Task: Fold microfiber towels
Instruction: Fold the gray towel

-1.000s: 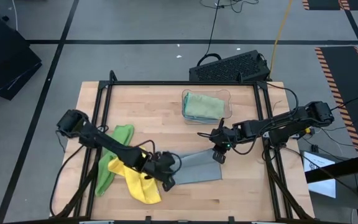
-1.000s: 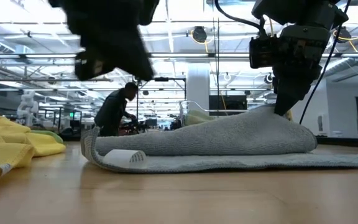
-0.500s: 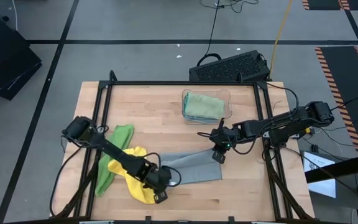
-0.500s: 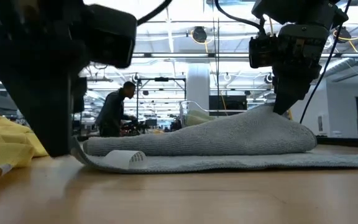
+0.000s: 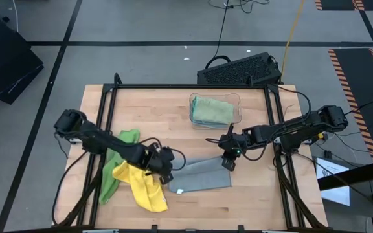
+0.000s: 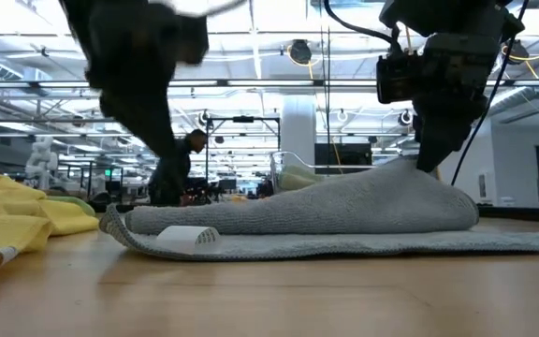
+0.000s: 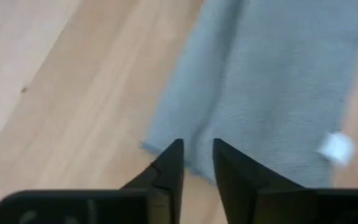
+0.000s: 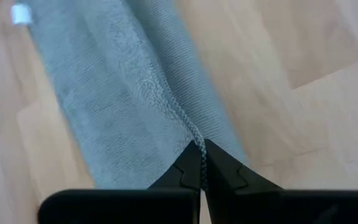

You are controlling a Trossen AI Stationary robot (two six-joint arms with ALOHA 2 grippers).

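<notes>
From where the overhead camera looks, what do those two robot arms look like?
Both the left arm and the right arm are slim, jointed and black, with dark cables looping beside them. Each ends in two black, tapered fingers, and a small green light glows near the right gripper.

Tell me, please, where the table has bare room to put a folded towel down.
Bare wood lies at the far left of the table, between the frame rail and the clear bin, and along the near right edge below the grey towel. The near left is crowded: the yellow towel, the green towel and the left tool.
</notes>
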